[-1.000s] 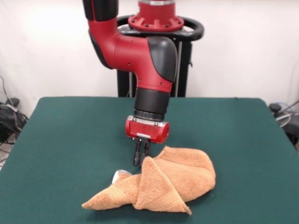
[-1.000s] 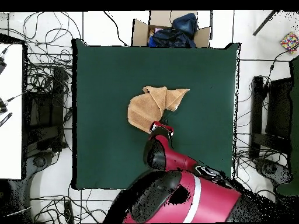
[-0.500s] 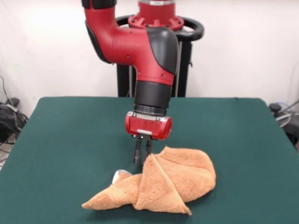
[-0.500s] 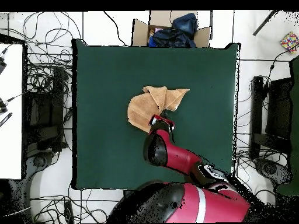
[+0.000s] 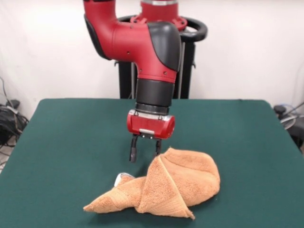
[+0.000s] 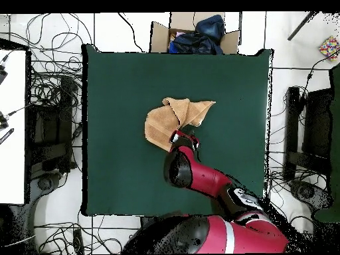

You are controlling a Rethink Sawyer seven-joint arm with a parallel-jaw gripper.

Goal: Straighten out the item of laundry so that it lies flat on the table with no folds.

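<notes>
Near the table's (image 5: pixel 66 137) front edge, roughly midway between its side edges, the orange-tan terry towel (image 5: pixel 166 187) is lying crumpled: thick looped cloth folded into overlapping triangular flaps, one pointed corner trailing toward the left edge, a small white tag (image 5: pixel 121 175) peeking out beside it. Just behind the heap, the pincer (image 5: pixel 145 153) is hovering with its dark fingers (image 5: pixel 133 151) spread apart, gripping nothing, above the dark green felt-like top.
</notes>
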